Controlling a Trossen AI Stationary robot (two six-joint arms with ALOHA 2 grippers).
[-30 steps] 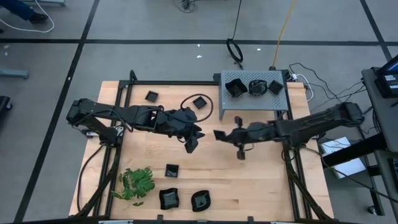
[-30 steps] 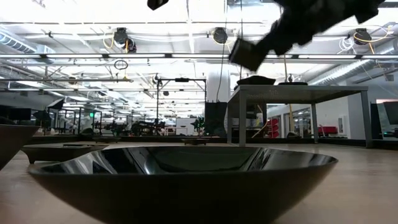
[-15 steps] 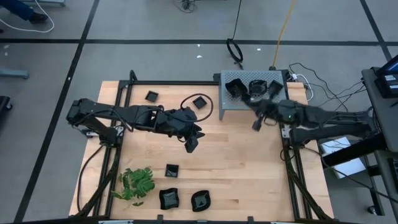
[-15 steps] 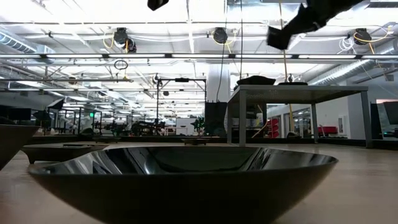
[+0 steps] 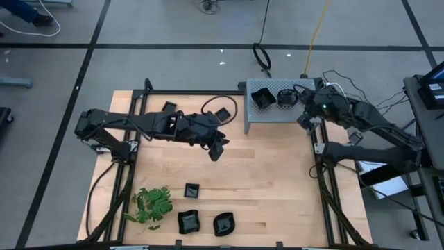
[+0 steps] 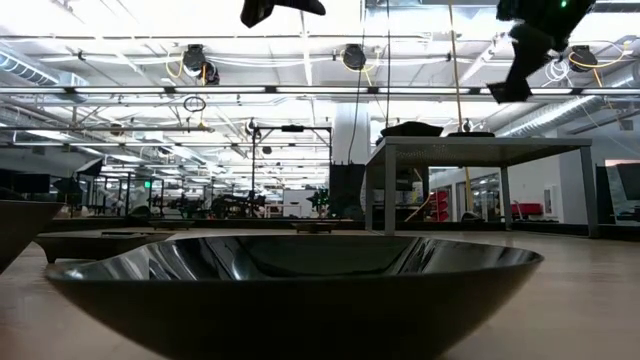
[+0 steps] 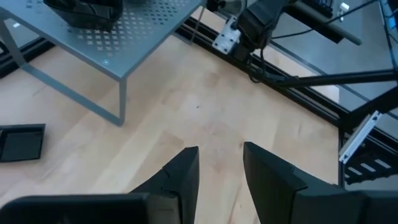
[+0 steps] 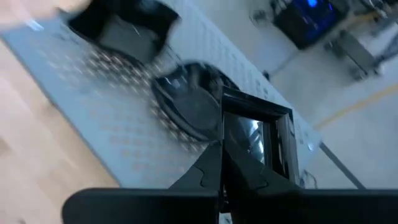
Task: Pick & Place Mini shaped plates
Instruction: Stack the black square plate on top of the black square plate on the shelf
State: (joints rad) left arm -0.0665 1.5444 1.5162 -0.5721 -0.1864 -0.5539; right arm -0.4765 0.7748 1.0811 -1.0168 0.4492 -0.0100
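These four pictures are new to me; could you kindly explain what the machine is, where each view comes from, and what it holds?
It is a two-armed robot at a wooden table. One camera looks straight down, one sits at table height, and one rides on each wrist. The right gripper is shut and empty above the grey metal stand, where a small square black plate and other plates already sit. The left gripper hangs open and empty over mid-table. More plates and a green sprig lie on the wood.
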